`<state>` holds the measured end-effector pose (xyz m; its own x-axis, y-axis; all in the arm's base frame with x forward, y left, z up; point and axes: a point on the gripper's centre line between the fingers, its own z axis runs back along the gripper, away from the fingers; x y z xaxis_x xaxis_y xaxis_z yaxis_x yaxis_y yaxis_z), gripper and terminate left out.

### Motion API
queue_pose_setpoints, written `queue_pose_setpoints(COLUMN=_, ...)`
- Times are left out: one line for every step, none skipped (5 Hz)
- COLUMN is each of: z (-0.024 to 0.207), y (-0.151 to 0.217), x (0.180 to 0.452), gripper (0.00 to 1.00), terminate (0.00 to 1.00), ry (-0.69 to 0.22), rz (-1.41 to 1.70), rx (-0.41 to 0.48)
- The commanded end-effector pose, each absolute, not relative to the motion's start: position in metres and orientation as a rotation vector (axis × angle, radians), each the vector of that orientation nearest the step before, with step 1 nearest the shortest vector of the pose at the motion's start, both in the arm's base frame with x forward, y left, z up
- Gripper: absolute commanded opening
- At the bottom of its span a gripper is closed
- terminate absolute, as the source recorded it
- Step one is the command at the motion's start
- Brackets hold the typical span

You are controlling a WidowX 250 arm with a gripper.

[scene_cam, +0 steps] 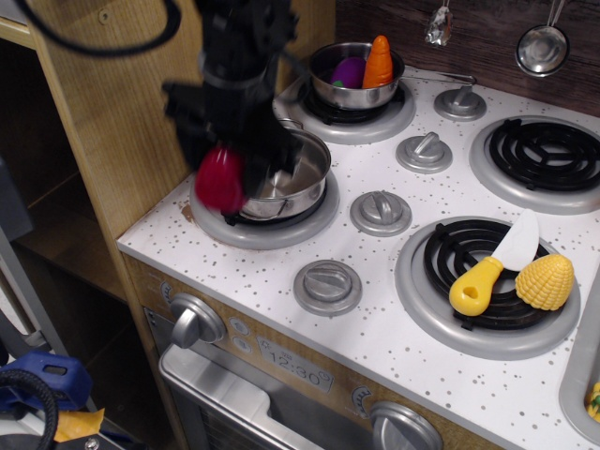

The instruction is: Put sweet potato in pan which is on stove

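black gripper [228,164], jaws clamped on the glossy maroon sweet potato [220,180], long axis upright, beside the shiny steel pan's [298,173] left rim.

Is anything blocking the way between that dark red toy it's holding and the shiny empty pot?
Nothing visible does. The glossy dark red sweet potato hangs in the gripper beside the round steel pan's left rim, and the pan looks empty.

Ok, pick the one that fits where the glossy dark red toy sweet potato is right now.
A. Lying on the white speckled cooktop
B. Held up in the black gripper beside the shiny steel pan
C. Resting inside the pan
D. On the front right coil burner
B: the glossy dark red toy sweet potato hangs in the black gripper, lifted clear of the cooktop, at the left rim of the shiny steel pan, not yet inside it.
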<state>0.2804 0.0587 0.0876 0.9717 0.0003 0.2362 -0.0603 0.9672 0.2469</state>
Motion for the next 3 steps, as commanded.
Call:
queue_pose_setpoints(z=0.108, y=0.062, x=0.329, gripper=0.0, terminate=0.0, ry=-0.416, rz=-0.124, rx=0.263)
queue_pose_setpoints(z=0.1, y=0.068, x=0.348, gripper=0.0, terminate=0.0, ry=-0.45, rz=-0.184, rx=0.23)
queue_pose_setpoints(z=0.089, y=0.069, x=0.355, gripper=0.0, terminate=0.0, ry=-0.446, rz=-0.194, rx=0.184)
